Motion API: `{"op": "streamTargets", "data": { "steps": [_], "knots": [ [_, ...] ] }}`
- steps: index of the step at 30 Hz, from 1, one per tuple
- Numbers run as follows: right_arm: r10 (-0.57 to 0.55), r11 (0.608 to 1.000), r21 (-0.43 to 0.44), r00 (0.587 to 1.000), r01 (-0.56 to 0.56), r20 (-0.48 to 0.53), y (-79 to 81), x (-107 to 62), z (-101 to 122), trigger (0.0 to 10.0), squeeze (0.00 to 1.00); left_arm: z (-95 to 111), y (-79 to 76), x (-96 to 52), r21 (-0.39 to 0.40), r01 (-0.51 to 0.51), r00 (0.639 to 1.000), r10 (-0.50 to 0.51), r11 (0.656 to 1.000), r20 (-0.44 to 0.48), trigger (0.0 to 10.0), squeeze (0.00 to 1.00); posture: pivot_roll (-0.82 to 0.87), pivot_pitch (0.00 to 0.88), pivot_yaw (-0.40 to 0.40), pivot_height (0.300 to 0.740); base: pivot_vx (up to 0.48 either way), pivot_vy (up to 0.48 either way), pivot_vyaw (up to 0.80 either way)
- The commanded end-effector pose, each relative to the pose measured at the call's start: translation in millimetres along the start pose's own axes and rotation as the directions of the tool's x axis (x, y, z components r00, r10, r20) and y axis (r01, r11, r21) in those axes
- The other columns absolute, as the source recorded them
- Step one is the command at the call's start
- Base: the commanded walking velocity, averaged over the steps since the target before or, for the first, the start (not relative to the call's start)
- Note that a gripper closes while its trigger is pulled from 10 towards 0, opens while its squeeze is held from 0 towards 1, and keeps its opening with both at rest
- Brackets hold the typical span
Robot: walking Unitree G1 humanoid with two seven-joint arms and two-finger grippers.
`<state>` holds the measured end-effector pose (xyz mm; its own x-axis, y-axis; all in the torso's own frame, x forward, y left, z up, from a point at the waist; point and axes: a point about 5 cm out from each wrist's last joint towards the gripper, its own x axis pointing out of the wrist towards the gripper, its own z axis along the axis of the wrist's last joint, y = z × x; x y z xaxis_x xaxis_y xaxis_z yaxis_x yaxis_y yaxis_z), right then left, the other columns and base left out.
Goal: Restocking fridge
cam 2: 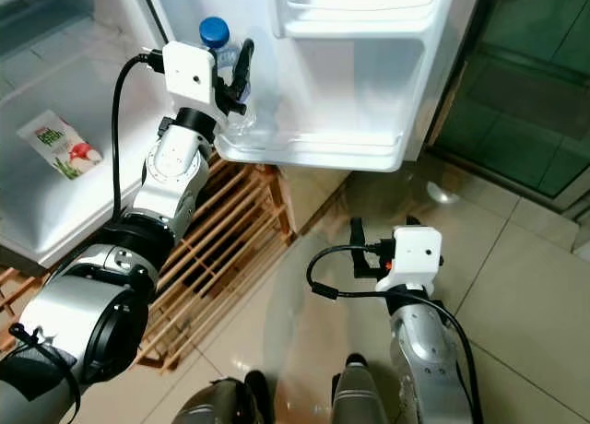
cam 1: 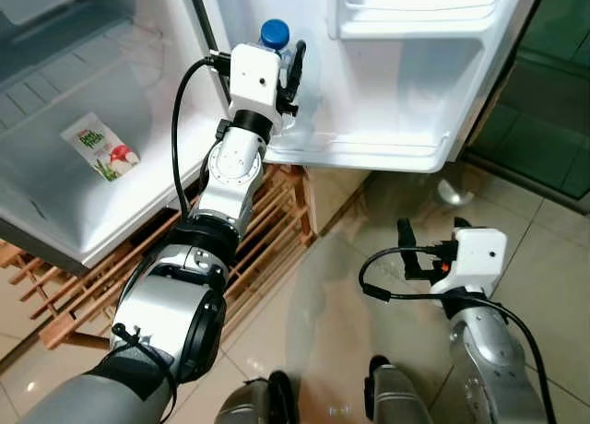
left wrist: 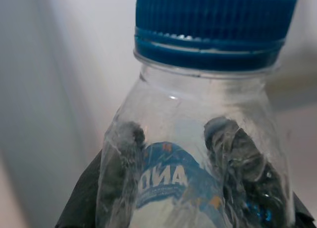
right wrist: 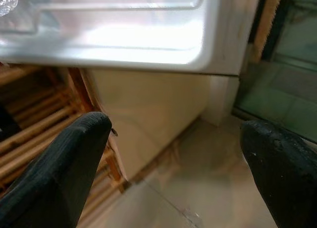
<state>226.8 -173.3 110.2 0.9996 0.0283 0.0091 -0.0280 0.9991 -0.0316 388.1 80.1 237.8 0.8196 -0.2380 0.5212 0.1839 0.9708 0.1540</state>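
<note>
Left end effector (cam 1: 288, 78) clamps the blue-capped water bottle (cam 1: 277, 39) upright, over the left end of the fridge door's bottom shelf (cam 1: 369, 152), ready to seat; right end effector (cam 1: 417, 249) hangs spread below that shelf.

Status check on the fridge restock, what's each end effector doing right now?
Left end effector shut on water bottle, at the lower door shelf. Right end effector open, idle low over the floor. Carton lies inside the fridge. Nothing blocking the shelf.

Clear blue-capped bottle (cam 1: 277, 39) upright at fridge door shelf (cam 1: 369, 152).
</note>
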Motion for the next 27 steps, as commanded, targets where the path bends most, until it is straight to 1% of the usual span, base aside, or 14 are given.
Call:
{"op": "streamTargets", "data": {
  "steps": [1, 4, 6, 8, 10, 13, 14, 15, 16, 20, 21, 22, 24, 27],
  "knots": [
    [0.008, 1.0, -0.015, 1.0, -0.008, -0.01, 1.5, -8.2, 3.6, 10.0, 0.0, 3.1, -1.4, 1.1, 0.0, -0.028, 0.999, 0.028, 1.0, 0.027, 10.0, 0.0, -0.35, 0.332, 0.131, 0.74, 0.0, 0.0, 0.0],
    [0.0, 1.0, -0.027, 1.0, -0.001, -0.022, -2.6, -16.2, 5.3, 10.0, 0.0, -2.8, -4.8, -1.0, -0.035, -0.061, 0.998, 0.06, 0.998, -0.01, 10.0, 0.0, -0.38, 0.335, 0.113, 0.74, 0.0, 0.0, 0.0],
    [-0.007, 0.999, -0.042, 0.999, 0.006, -0.038, -7.3, -23.5, 7.6, 10.0, 0.0, -10.6, -8.6, -3.2, -0.082, -0.102, 0.993, 0.096, 0.991, -0.071, 10.0, 0.0, -0.41, 0.337, 0.094, 0.74, 0.0, 0.0, 0.0],
    [-0.012, 0.998, -0.059, 0.999, 0.01, -0.048, -12.5, -27.7, 10.4, 10.0, 0.0, -20.8, -8.8, -5.5, -0.131, -0.175, 0.974, 0.152, 0.976, -0.167, 10.0, 0.0, -0.44, 0.331, 0.072, 0.74, 0.0, 0.0, 0.0],
    [-0.019, 0.997, -0.07, 0.998, 0.015, -0.057, -16.8, -31.8, 12.7, 10.0, 0.0, -28.4, -6.6, -7.5, -0.119, -0.243, 0.947, 0.209, 0.963, -0.243, 10.0, 0.0, -0.46, 0.33, 0.059, 0.74, 0.0, 0.0, 0.0],
    [-0.025, 0.997, -0.079, 0.997, 0.02, -0.067, -20.0, -35.2, 13.8, 10.0, 0.0, -32.0, -4.7, -8.0, -0.138, -0.274, 0.932, 0.227, 0.952, -0.284, 10.0, 0.0, -0.47, 0.328, 0.047, 0.74, 0.0, 0.0, 0.0],
    [-0.026, 0.996, -0.086, 0.997, 0.019, -0.076, -22.1, -36.3, 15.2, 10.0, 0.0, -33.0, -2.2, -5.6, -0.146, -0.294, 0.917, 0.236, 0.944, -0.32, 10.0, 0.15, -0.48, 0.322, 0.028, 0.74, 0.0, 0.0, 0.0],
    [-0.024, 0.996, -0.089, 0.996, 0.017, -0.08, -22.4, -36.1, 16.0, 10.0, 0.0, -32.4, -0.9, -3.9, -0.144, -0.3, 0.913, 0.241, 0.943, -0.33, 10.0, 0.15, -0.48, 0.322, 0.028, 0.74, 0.0, 0.0, 0.0],
    [-0.023, 0.996, -0.09, 0.996, 0.015, -0.084, -23.3, -35.9, 16.6, 10.0, 0.0, -29.6, -1.7, -0.2, -0.161, -0.292, 0.917, 0.228, 0.943, -0.328, 10.0, 1.0, -0.49, 0.323, 0.021, 0.74, 0.0, 0.0, 0.0],
    [-0.018, 0.995, -0.094, 0.995, 0.009, -0.096, -26.5, -34.4, 18.4, 10.0, 0.0, -11.4, -5.4, 17.4, -0.173, -0.256, 0.937, 0.201, 0.951, -0.285, 10.0, 1.0, -0.48, 0.32, 0.004, 0.74, 0.0, 0.0, 0.0],
    [-0.018, 0.995, -0.094, 0.995, 0.009, -0.096, -26.5, -34.4, 18.4, 10.0, 0.0, -11.4, -5.4, 17.4, -0.173, -0.256, 0.937, 0.201, 0.951, -0.285, 10.0, 1.0, -0.48, 0.32, 0.004, 0.74, 0.0, 0.0, 0.0],
    [-0.014, 0.996, -0.092, 0.995, 0.005, -0.103, -27.2, -33.4, 18.2, 10.0, 0.0, 0.5, -8.3, 27.6, -0.162, -0.235, 0.948, 0.189, 0.958, -0.256, 10.0, 1.0, -0.46, 0.316, -0.001, 0.74, 0.0, 0.0, 0.0],
    [-0.014, 0.996, -0.091, 0.994, 0.004, -0.105, -27.8, -32.8, 18.0, 10.0, 0.0, 3.6, -9.5, 30.1, -0.157, -0.227, 0.951, 0.184, 0.961, -0.25, 10.0, 1.0, -0.46, 0.315, -0.002, 0.74, 0.0, 0.0, 0.0],
    [-0.002, 0.997, -0.082, 0.994, -0.007, -0.105, -26.8, -27.5, 16.7, 10.0, 0.0, 24.2, -7.3, 43.4, -0.16, -0.196, 0.971, 0.168, 0.967, -0.172, 10.0, 1.0, -0.43, 0.297, -0.005, 0.74, 0.0, 0.0, 0.0]
  ]
}}
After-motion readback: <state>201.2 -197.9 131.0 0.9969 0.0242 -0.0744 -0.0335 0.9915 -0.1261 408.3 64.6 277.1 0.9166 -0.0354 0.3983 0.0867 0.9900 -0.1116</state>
